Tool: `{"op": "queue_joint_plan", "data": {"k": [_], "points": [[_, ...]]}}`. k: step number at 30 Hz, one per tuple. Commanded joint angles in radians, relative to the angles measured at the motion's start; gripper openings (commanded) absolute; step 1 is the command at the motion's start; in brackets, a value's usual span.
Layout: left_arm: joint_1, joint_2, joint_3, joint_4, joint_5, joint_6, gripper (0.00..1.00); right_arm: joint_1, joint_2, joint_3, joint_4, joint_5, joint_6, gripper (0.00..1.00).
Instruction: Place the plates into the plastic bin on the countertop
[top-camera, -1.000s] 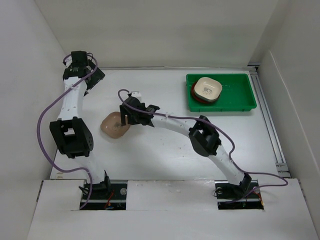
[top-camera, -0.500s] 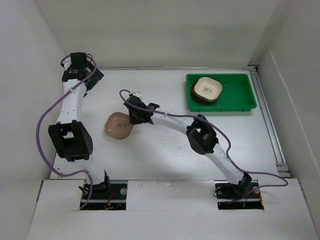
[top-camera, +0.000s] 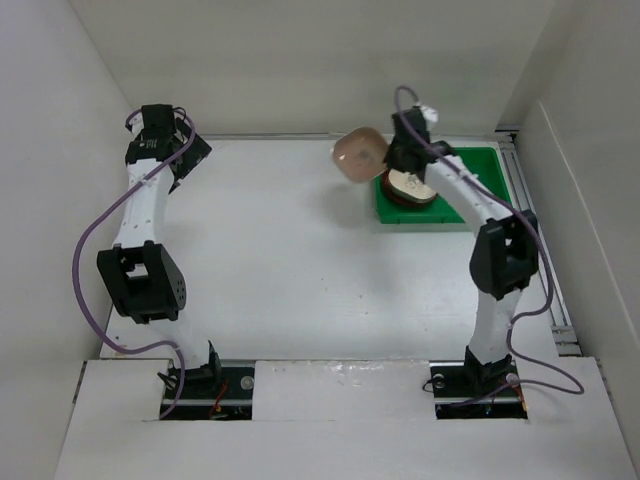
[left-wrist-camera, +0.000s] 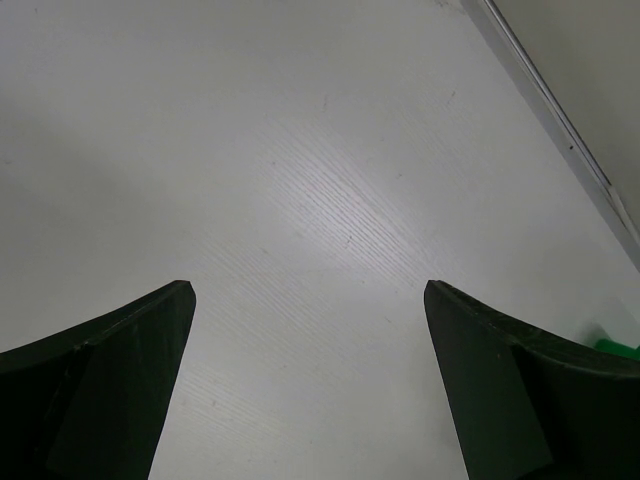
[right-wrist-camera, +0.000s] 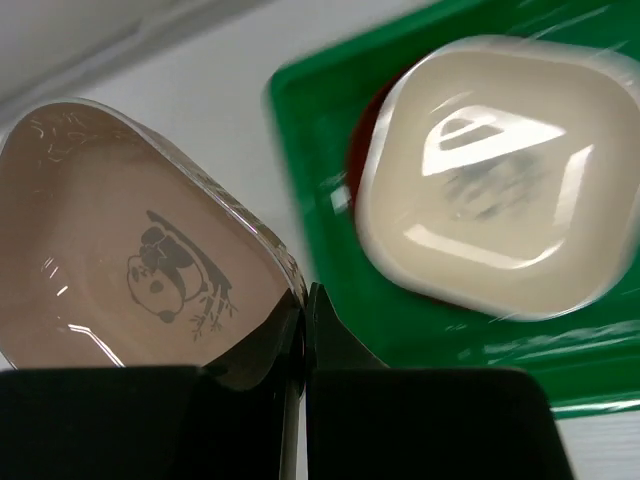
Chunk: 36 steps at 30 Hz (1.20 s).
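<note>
Grips the tan-pink plate (top-camera: 358, 154) by its rim in the right jaws, tilted at the 9 o'clock edge of the green bin (top-camera: 488, 162) — from above just a blurred disc. Shows, on the right wrist view, a panda print (right-wrist-camera: 165, 285) inside it and a cream plate (right-wrist-camera: 490, 170) stacked on a red plate (right-wrist-camera: 365, 130) in the bin. Holds the left jaws apart over the counter (left-wrist-camera: 320, 200) at 10 o'clock.

Glossy tan-pink rounded-square plastic plate (right-wrist-camera: 120, 250) in the right jaws; shiny bright green plastic bin (right-wrist-camera: 420, 335) beyond them; matt white tabletop (left-wrist-camera: 330, 200).
</note>
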Motion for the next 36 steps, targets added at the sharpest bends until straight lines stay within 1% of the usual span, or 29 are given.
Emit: {"op": "queue_joint_plan", "data": {"k": [1, 3, 5, 10, 12, 14, 20, 22, 24, 27, 29, 30, 33, 34, 35, 36], "points": [[-0.026, -0.055, -0.026, 0.032, -0.047, 0.010, 1.00, -0.117, -0.041, -0.031, 0.045, -0.027, -0.073, 0.00], [-0.035, -0.069, -0.026, 0.032, -0.064, 0.010, 1.00, -0.206, -0.041, -0.031, 0.056, -0.099, -0.105, 0.00], [-0.035, -0.078, -0.042, 0.055, -0.053, 0.010, 1.00, -0.247, -0.021, -0.018, 0.056, -0.131, -0.151, 0.00], [-0.035, -0.052, -0.033, 0.046, -0.039, 0.021, 1.00, -0.339, 0.052, 0.070, 0.019, -0.131, -0.240, 0.00], [-0.035, -0.043, -0.033, 0.046, -0.010, 0.030, 1.00, -0.364, 0.072, 0.110, -0.012, -0.131, -0.251, 0.00], [-0.035, -0.043, -0.033, 0.046, 0.004, 0.030, 1.00, -0.402, 0.072, 0.110, -0.012, -0.147, -0.251, 0.00], [-0.035, -0.043, -0.033, 0.057, 0.024, 0.039, 1.00, -0.459, 0.059, 0.062, 0.007, -0.229, -0.262, 0.00], [-0.035, -0.034, -0.033, 0.057, 0.024, 0.039, 1.00, -0.470, 0.059, 0.071, -0.006, -0.239, -0.262, 0.04], [-0.035, -0.034, -0.033, 0.057, 0.024, 0.039, 1.00, -0.470, 0.059, 0.071, -0.006, -0.239, -0.262, 0.11], [-0.035, -0.034, -0.033, 0.057, 0.024, 0.039, 1.00, -0.470, 0.039, 0.059, -0.006, -0.239, -0.262, 0.12], [-0.035, -0.034, -0.033, 0.057, 0.024, 0.039, 1.00, -0.470, 0.014, 0.038, 0.004, -0.248, -0.252, 0.22], [-0.035, -0.034, -0.033, 0.057, 0.033, 0.039, 1.00, -0.470, 0.005, 0.029, 0.004, -0.259, -0.252, 0.26], [-0.035, -0.034, -0.033, 0.057, 0.042, 0.039, 1.00, -0.470, -0.045, 0.001, 0.030, -0.288, -0.240, 0.47], [-0.035, -0.034, -0.033, 0.067, 0.042, 0.048, 1.00, -0.470, -0.061, -0.010, 0.030, -0.288, -0.240, 0.60], [-0.035, -0.034, -0.042, 0.067, 0.042, 0.048, 1.00, -0.459, -0.076, -0.021, 0.039, -0.288, -0.228, 0.88], [-0.035, -0.034, -0.042, 0.067, 0.042, 0.048, 1.00, -0.459, -0.114, -0.021, 0.039, -0.288, -0.213, 0.98]]}}
